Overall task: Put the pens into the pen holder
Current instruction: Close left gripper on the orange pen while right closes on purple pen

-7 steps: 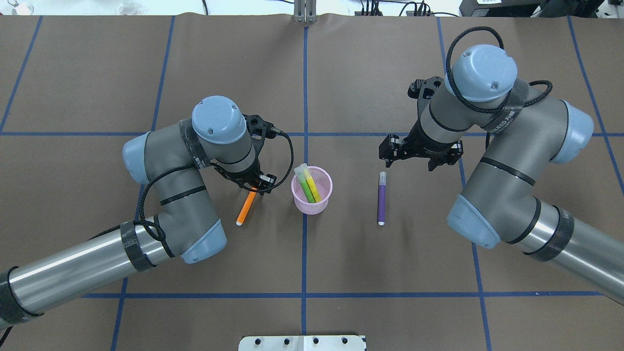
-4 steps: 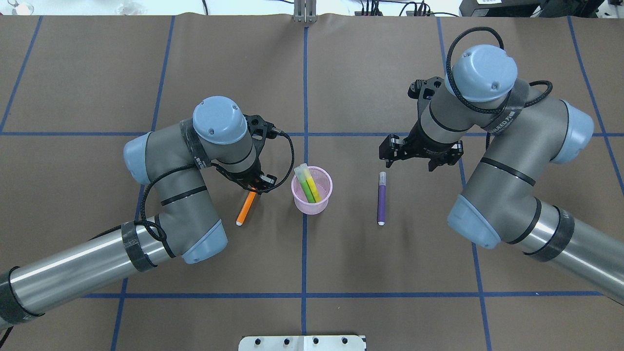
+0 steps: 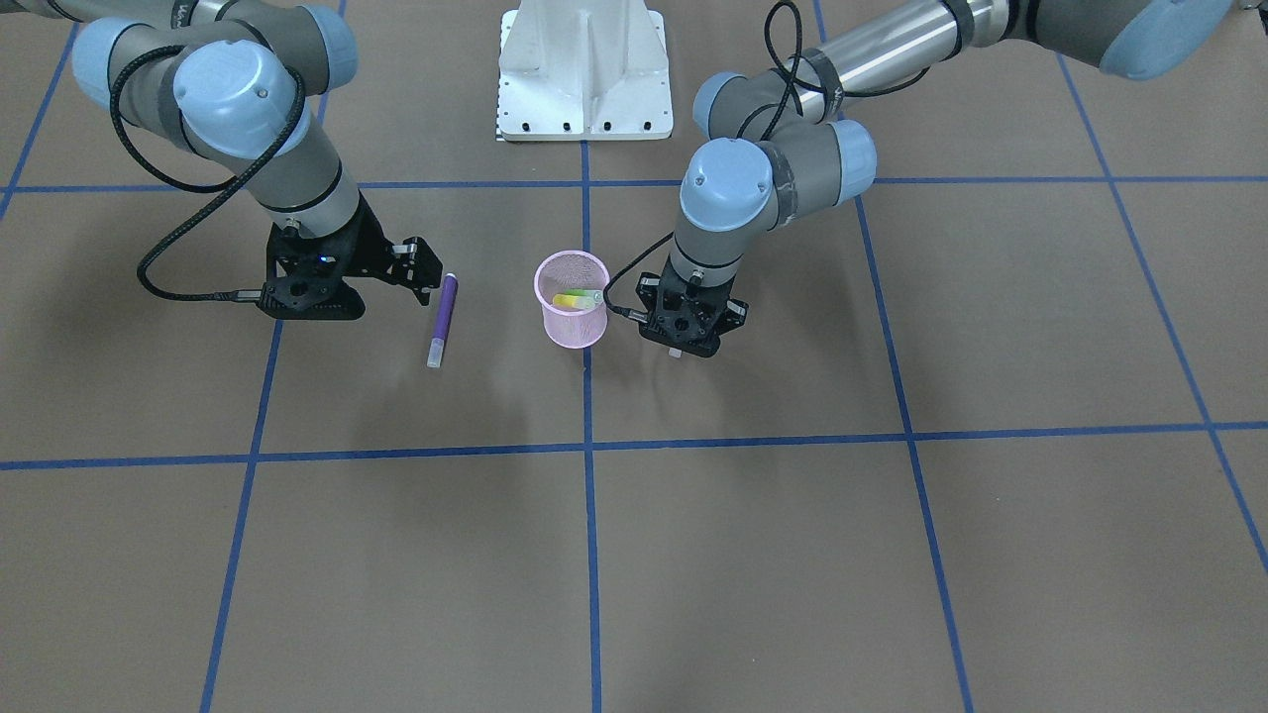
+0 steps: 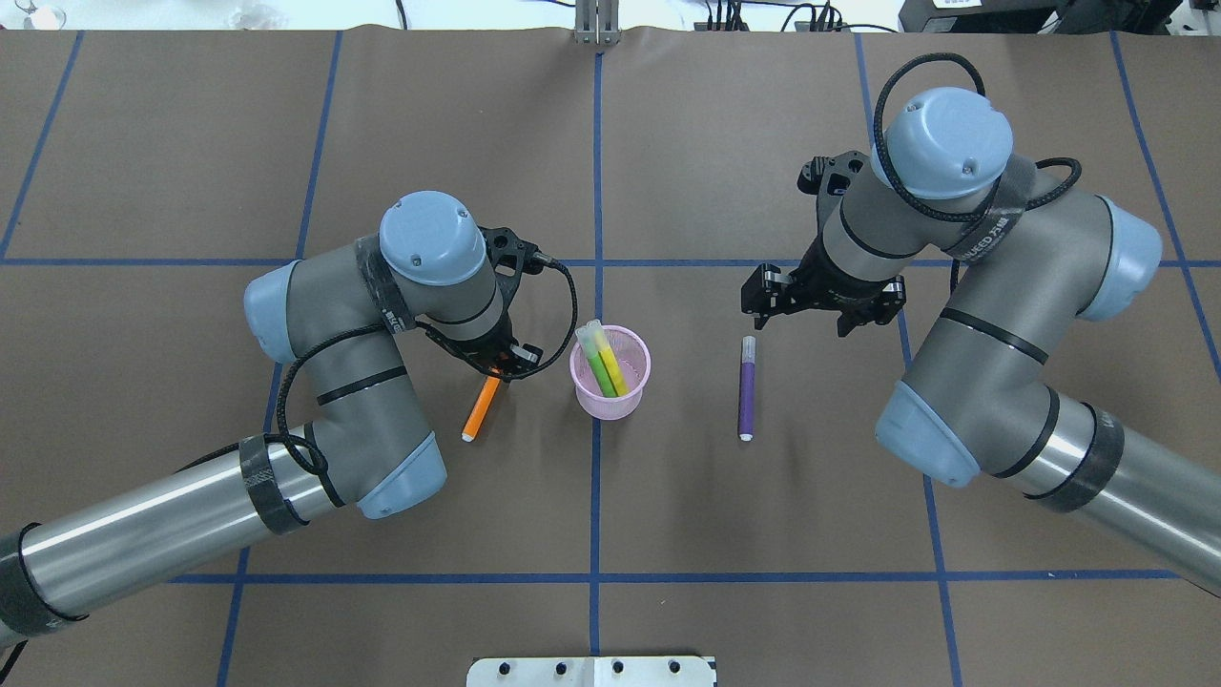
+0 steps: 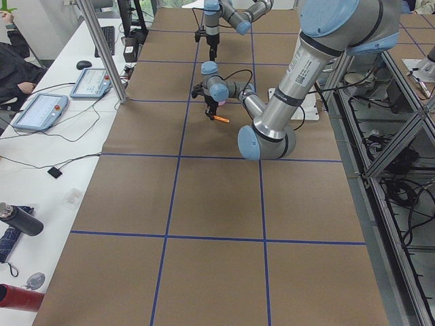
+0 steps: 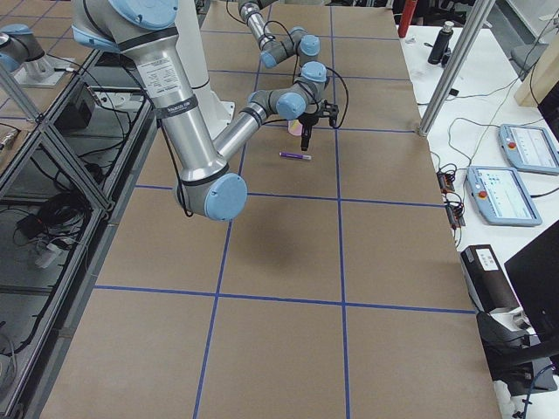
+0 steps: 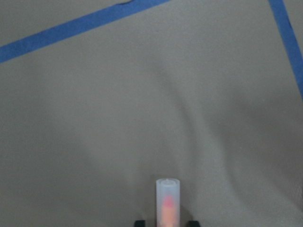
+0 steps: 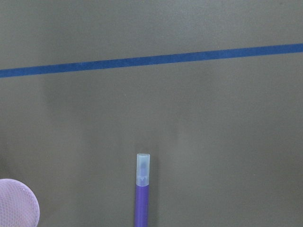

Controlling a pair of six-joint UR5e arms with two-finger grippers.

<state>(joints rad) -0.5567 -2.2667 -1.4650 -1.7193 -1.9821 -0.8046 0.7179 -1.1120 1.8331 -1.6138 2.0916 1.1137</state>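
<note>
The orange pen lies on the table left of the pink mesh pen holder. My left gripper is down over its far cap end. In the left wrist view the cap sits between the fingertips with a small gap on each side, so the gripper is open. The holder holds a green pen and a yellow-looking one. The purple pen lies right of the holder. My right gripper hovers open and empty above its cap end.
Blue tape lines grid the brown table cover. The robot's white base plate sits at the near edge. A cable loops from the left wrist close to the holder.
My left arm has stayed in place over the orange pen. The pens, the holder and the right arm have not moved.
</note>
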